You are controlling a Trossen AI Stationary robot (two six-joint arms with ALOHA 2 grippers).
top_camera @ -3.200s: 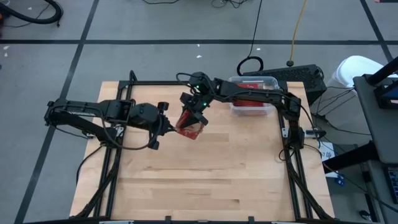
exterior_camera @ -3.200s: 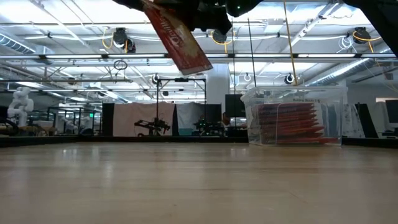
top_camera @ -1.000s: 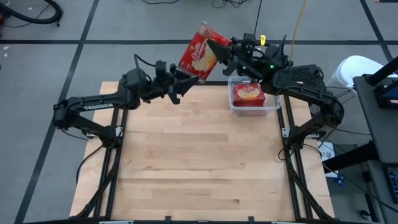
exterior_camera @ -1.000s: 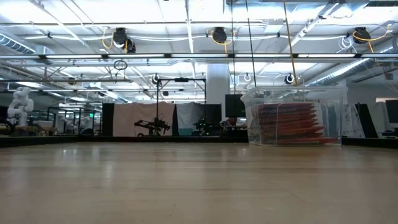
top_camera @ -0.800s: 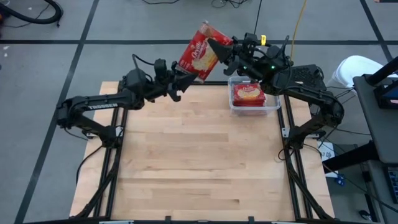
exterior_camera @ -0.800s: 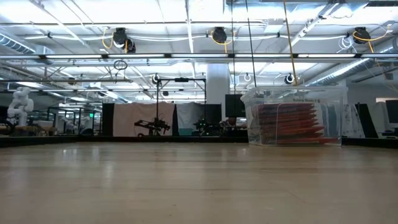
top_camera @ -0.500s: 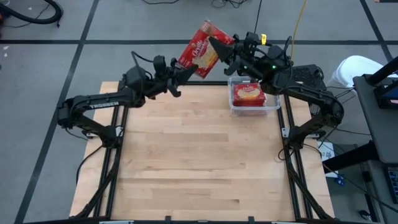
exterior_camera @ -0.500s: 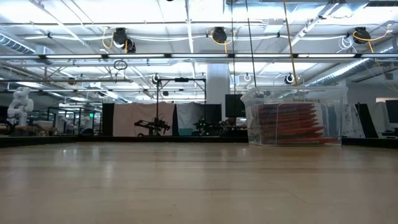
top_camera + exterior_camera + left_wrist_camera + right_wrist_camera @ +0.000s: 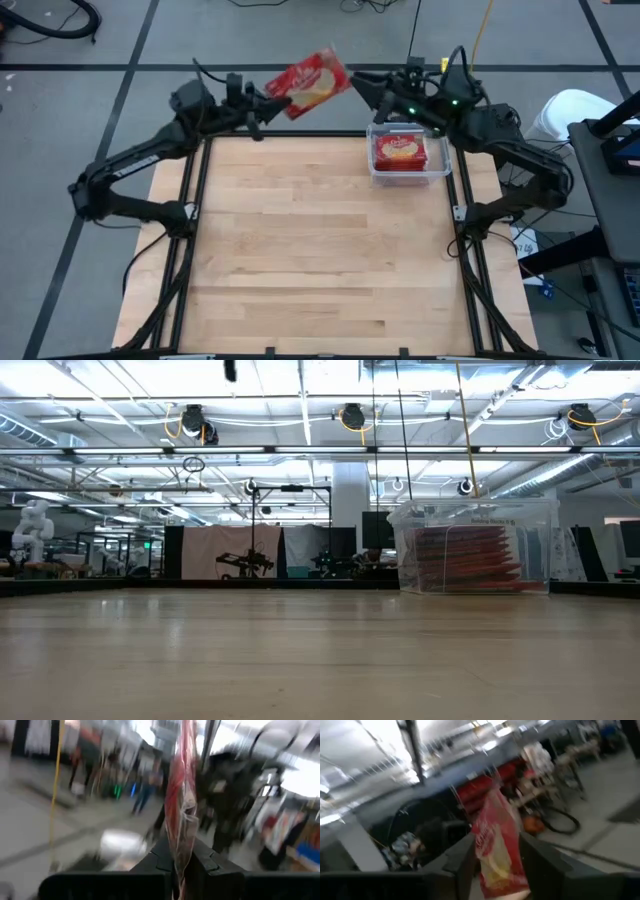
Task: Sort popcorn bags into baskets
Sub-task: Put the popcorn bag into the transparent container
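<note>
Wooden table (image 9: pixel 320 260) bare below. My left pincer (image 9: pixel 268 103) clamped on popcorn bag (image 9: pixel 308 82), lifted for handover. My right pincer (image 9: pixel 362 87) apart beside bag; basket (image 9: pixel 408 175) beneath it.

Red popcorn bag (image 9: pixel 308 84) aloft (tilted), clear basket (image 9: pixel 408 172) w/ packets

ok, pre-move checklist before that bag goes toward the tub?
1. Left tool clamped on the popcorn bag: ok, the bag's edge sits pinched between its fingers.
2. Right tool clear of the bag: cannot tell; the bag sits between its open fingers, contact unclear.
3. Bag raised off the table: ok, not visible in the low view.
4. Tub in place at the table's far right corner: ok.
5. Room in the tub: cannot tell; packets already fill much of it.
6. Loose bags on the table: ok, none visible.
</note>
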